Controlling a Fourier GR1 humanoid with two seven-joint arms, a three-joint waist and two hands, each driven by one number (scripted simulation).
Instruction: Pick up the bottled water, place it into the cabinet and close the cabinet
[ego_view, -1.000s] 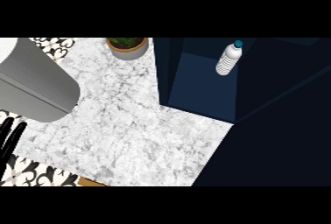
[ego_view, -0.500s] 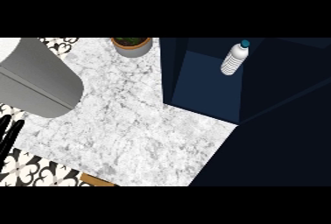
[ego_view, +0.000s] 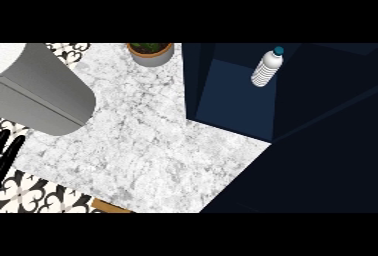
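Bottle (ego_view: 267, 67) stands ungrasped in the cabinet (ego_view: 236, 100).
Left hand (ego_view: 9, 147), far off, probably rests with fingers straight; right hand unseen.

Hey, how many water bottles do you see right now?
1. The bottled water stands upper right in the dark blue cabinet, right of the potted plant. Others could be hidden in the dark area.

The middle of the marble surface (ego_view: 155, 150) is being left free. The 10 o'clock side is being blocked by a grey container (ego_view: 44, 90), the 12 o'clock edge by a potted plant (ego_view: 150, 52), the 2 o'clock side by the dark cabinet (ego_view: 236, 100).
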